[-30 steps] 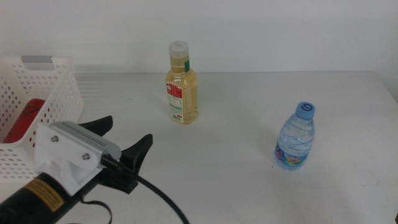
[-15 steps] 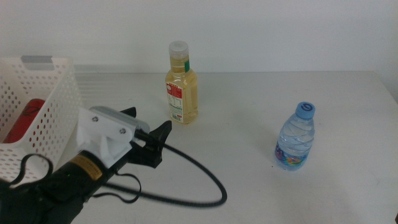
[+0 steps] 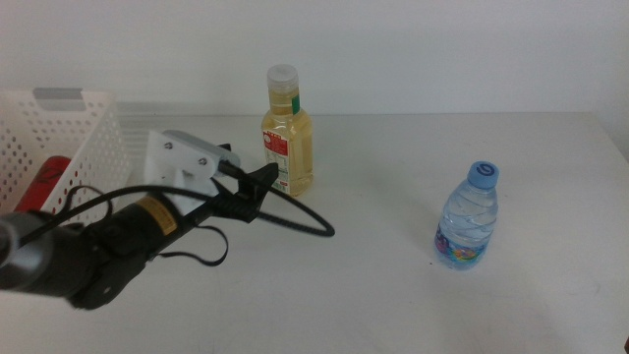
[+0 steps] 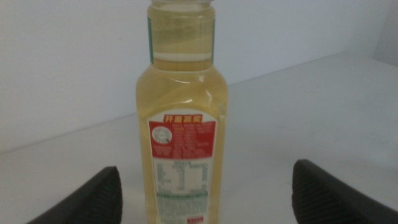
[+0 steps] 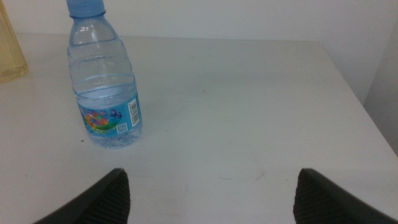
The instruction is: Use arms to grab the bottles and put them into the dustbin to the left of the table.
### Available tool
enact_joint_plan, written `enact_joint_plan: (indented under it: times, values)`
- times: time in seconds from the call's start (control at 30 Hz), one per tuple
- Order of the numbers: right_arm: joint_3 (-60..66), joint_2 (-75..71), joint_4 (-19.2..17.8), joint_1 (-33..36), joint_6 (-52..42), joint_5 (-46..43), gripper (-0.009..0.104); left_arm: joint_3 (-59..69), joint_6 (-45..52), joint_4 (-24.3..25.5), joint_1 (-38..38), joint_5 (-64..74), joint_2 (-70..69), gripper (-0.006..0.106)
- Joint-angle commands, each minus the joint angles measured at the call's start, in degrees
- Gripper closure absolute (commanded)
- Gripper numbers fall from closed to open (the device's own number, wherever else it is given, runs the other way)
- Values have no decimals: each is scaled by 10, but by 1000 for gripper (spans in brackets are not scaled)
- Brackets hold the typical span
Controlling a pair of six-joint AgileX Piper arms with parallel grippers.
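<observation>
The yellow-liquid bottle (image 3: 287, 138) stands upright at the back middle of the table (image 3: 373, 295), with a pale cap and a red-green label. My left gripper (image 3: 260, 192) is open just left of it, jaws pointing at its lower half without touching. In the left wrist view the bottle (image 4: 183, 124) stands centred between and beyond the jaws of my left gripper (image 4: 205, 167). The blue-capped water bottle (image 3: 469, 218) stands upright at the right. My right gripper (image 5: 212, 172) is open and well short of that bottle (image 5: 102, 87). The dustbin (image 3: 79, 138) sits at the far left.
A red can (image 3: 44, 182) lies inside the dustbin. The left arm's black cable (image 3: 305, 221) loops over the table in front of the yellow bottle. The table's right edge (image 5: 354, 93) runs well to the right of the water bottle.
My left arm has swung away from the dustbin and forward to the right, bringing its open gripper up beside the yellow bottle. Both bottles have stayed put.
</observation>
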Motion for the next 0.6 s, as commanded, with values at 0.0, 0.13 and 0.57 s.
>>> enact_joint_plan:
  times: [0.0, 0.13, 0.57]
  values:
    - [-4, -15, -4, -3, -6, -40, 9, -41, -13, -4, 2, -40, 2, 10]
    - [-4, -15, -4, -3, -6, -40, 9, -91, -32, 1, 2, -33, 41, 10]
    - [-4, -15, -4, -3, -6, -40, 9, -223, -59, 27, 2, -9, 147, 10]
